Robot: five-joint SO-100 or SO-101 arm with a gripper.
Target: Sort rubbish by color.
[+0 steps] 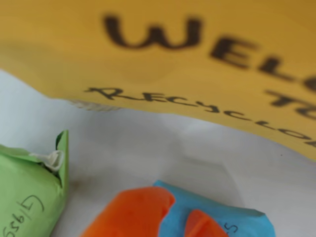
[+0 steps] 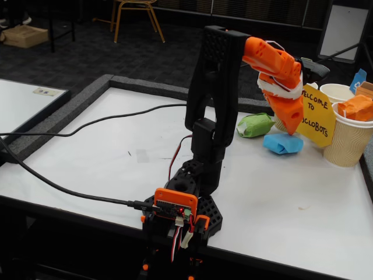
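- The crumpled green paper wad (image 2: 255, 125) is lying on the white table (image 2: 116, 157), just left of the crumpled blue paper wad (image 2: 282, 143) in the fixed view.
- The orange two-finger gripper (image 2: 291, 129) is hanging right over that blue wad — its tips are crossing the wad (image 1: 212, 217) in the wrist view; whether the fingers (image 1: 133, 212) are parted or closed, I cannot tell.
- The yellow paper "Welcome" sign (image 2: 316, 116) is standing just right of the blue wad.
- An orange wad (image 2: 356, 107) is sitting in the beige ribbed paper cup (image 2: 347, 143) — right of the sign.
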